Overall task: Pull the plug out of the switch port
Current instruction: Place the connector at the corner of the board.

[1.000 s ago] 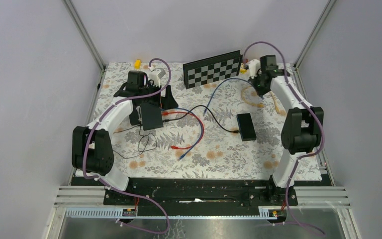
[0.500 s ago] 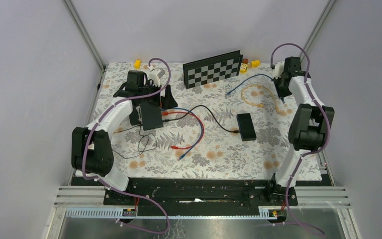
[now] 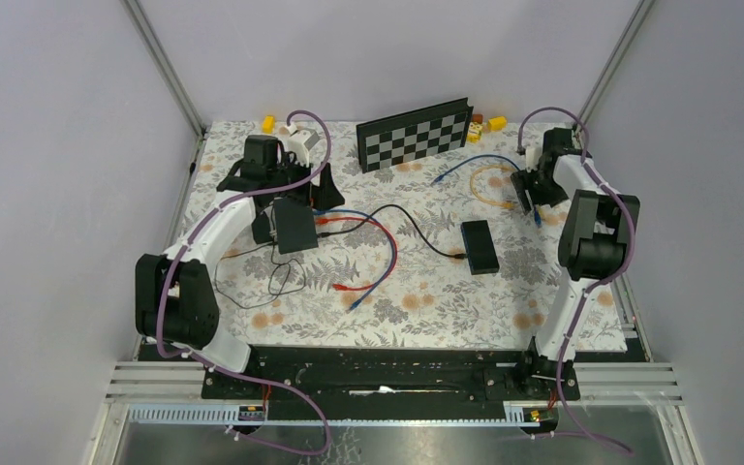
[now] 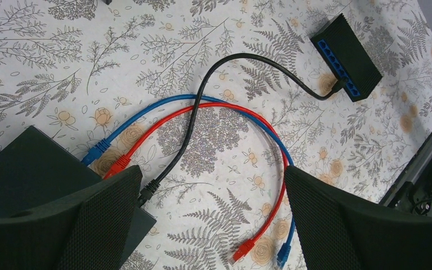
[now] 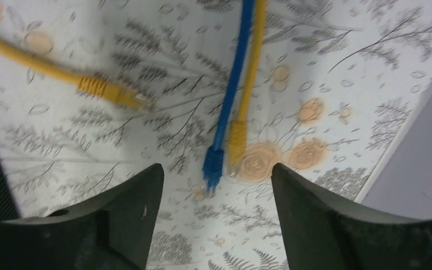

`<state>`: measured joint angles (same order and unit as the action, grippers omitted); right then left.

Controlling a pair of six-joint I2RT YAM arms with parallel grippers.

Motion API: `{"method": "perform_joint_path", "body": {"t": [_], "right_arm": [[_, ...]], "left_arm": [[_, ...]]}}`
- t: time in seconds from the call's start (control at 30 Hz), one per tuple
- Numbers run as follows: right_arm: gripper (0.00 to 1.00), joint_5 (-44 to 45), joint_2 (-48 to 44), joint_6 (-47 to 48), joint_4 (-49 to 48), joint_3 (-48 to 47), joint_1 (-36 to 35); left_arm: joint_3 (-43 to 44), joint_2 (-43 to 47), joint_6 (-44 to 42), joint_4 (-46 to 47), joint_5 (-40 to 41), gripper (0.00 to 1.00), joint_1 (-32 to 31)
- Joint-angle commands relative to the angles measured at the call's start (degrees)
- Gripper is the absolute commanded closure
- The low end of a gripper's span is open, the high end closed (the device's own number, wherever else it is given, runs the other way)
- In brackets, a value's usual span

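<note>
A black switch [image 3: 296, 231] lies under my left gripper [image 4: 212, 171], which hangs open above the table. A blue plug [image 4: 95, 152], a red plug [image 4: 118, 164] and a black plug [image 4: 146, 191] sit in that switch [image 4: 28, 169]. The black cable runs to a second switch [image 3: 480, 246], whose blue ports [image 4: 337, 62] show in the left wrist view. My right gripper [image 5: 215, 169] is open near the table's right edge, with nothing between its fingers. Just beyond its tips a loose blue plug [image 5: 212, 163] lies on the cloth beside a yellow plug [image 5: 236, 140].
A loose blue cable [image 3: 475, 163] and a yellow cable loop [image 3: 494, 184] lie at the back right. A chessboard [image 3: 417, 133] leans at the back with small yellow blocks [image 3: 496, 123] near it. Free red [image 4: 244, 247] and blue [image 4: 284, 253] cable ends lie mid-table.
My right gripper swung from the back to the right edge dragging the blue cable, then opened and let its plug drop. The left arm barely moved.
</note>
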<state>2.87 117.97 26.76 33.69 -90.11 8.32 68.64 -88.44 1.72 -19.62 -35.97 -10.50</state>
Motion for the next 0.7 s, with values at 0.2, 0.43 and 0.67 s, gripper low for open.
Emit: {"method": "perform_joint_path", "body": {"t": [0.2, 0.43, 0.67], "right_arm": [[0.15, -22.71, -17.60, -4.18, 1.15, 11.70, 0.14], [0.10, -33.04, -27.62, -2.42, 1.97, 24.02, -0.10], [0.09, -31.13, -35.42, 9.28, 0.63, 36.38, -1.76]], "left_arm": [[-1.88, -1.23, 2.89, 10.78, -4.39, 0.01, -0.51], [3.71, -8.82, 3.91, 10.56, -7.55, 0.01, -5.34], [12.05, -19.16, 9.28, 10.74, -9.61, 0.01, -9.65]]}}
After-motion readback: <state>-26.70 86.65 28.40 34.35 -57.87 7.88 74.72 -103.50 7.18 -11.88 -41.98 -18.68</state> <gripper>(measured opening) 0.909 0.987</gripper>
